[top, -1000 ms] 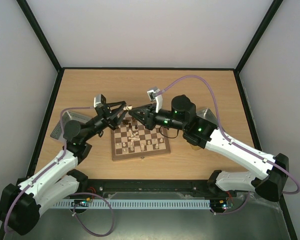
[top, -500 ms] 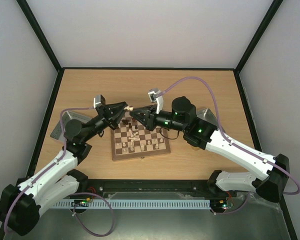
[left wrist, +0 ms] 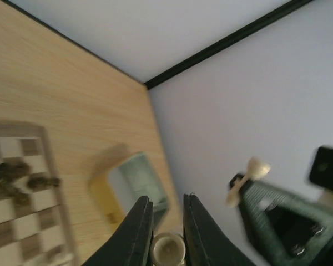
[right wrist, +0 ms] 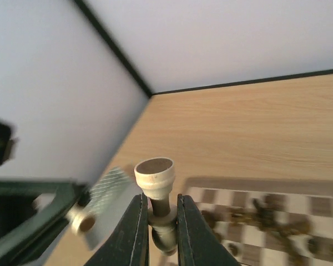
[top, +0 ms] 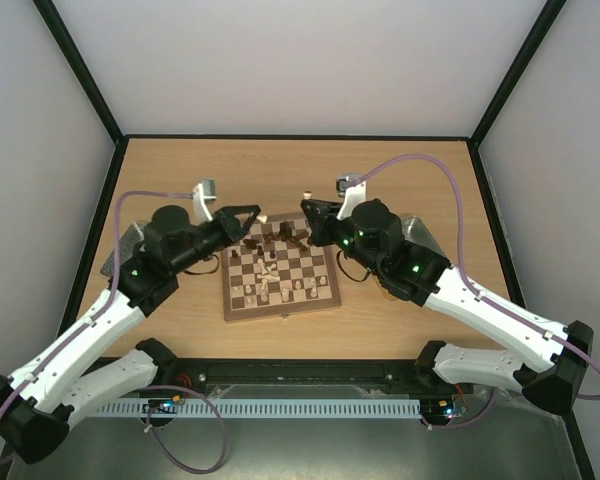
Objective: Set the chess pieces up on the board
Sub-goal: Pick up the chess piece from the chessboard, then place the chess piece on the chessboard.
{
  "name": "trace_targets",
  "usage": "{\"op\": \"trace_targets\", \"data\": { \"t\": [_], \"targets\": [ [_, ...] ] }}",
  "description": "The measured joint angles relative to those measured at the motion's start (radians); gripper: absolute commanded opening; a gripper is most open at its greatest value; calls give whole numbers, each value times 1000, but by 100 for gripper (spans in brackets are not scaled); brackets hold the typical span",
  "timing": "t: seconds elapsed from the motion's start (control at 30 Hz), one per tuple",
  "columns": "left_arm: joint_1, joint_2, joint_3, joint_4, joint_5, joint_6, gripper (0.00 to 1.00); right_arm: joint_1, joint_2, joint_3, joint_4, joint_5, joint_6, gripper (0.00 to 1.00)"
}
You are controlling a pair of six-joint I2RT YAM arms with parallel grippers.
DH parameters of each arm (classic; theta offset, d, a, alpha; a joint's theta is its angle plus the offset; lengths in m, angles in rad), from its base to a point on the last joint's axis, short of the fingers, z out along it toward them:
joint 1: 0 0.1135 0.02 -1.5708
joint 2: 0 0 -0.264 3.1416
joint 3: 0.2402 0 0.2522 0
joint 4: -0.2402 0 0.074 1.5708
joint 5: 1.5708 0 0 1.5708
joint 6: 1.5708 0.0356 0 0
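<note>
2 pincers (left wrist: 167,235) (right wrist: 158,221), 1 pale piece (left wrist: 169,252) (right wrist: 154,173) each

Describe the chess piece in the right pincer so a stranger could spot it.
Find the chessboard mid-table, then follow the right arm to its tip by the far edge. The right pincer there is shut on a cream piece; unlike those on the squares, it hangs in air, its round base sticking out.

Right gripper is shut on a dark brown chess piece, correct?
Not quite. The right gripper is shut on a chess piece, but that piece is pale cream, not dark brown. The right wrist view shows it clamped there.
</note>
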Motion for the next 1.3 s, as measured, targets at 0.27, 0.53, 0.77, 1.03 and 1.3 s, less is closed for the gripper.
{"op": "trace_targets", "data": {
  "t": [0.27, 0.53, 0.77, 1.03, 1.3],
  "targets": [
    [-299, 197, 45, -264, -312, 343, 12, 0, -29, -23, -146, 389, 80, 8],
    [-544, 444, 152, -312, -508, 516, 12, 0, -127, -64, -226, 594, 151, 9],
    [-649, 662, 271, -267, -563, 612, 12, 0, -209, -87, -271, 680, 196, 11],
    [-667, 789, 264, -208, -564, 641, 12, 0, -249, -101, -291, 713, 214, 11],
    [-667, 845, 260, -155, -577, 656, 12, 0, -247, -102, -294, 715, 214, 12]
  ]
}}
